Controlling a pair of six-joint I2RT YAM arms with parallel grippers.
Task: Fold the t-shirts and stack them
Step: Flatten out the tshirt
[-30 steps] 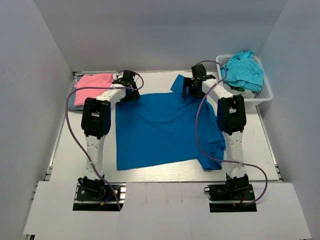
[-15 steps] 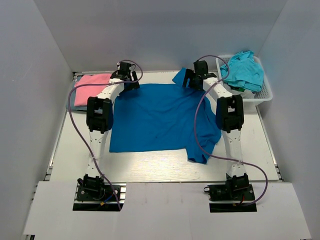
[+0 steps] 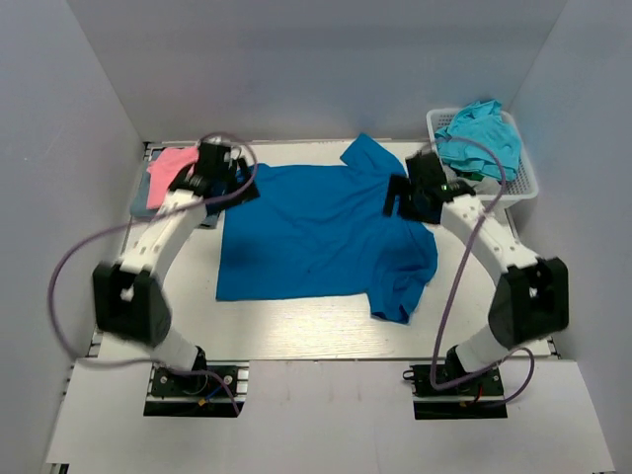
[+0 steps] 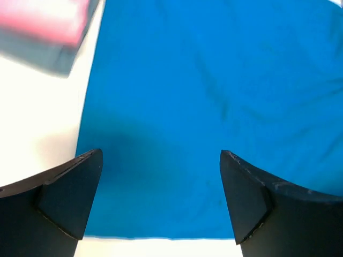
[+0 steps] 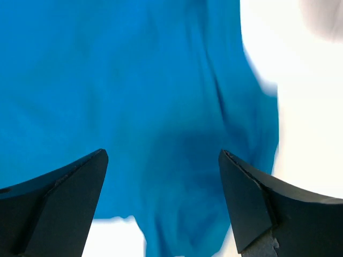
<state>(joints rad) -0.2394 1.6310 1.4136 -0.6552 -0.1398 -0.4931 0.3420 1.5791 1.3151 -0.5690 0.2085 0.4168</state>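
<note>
A large royal-blue t-shirt (image 3: 316,227) lies spread flat in the middle of the table, one sleeve crumpled at its near right corner. My left gripper (image 3: 235,188) hovers open over the shirt's far left corner, nothing between its fingers; in the left wrist view the gripper (image 4: 161,155) has blue cloth (image 4: 214,80) below it. My right gripper (image 3: 400,197) hangs open over the shirt's far right part; the right wrist view shows the gripper (image 5: 163,155) above rumpled blue fabric (image 5: 134,80). A pink t-shirt (image 3: 170,166) lies folded on a grey-blue one (image 3: 140,202) at far left.
A white lattice basket (image 3: 523,185) at the far right holds a turquoise t-shirt (image 3: 481,138). Grey walls close in the table on three sides. The pink and grey-blue stack (image 4: 45,32) sits just left of my left gripper. Bare white table (image 5: 303,134) shows right of the blue shirt.
Both arms have swung their elbows outward and raised the grippers. The blue shirt shifted toward the far edge and settled flatter a moment ago and now lies still.
</note>
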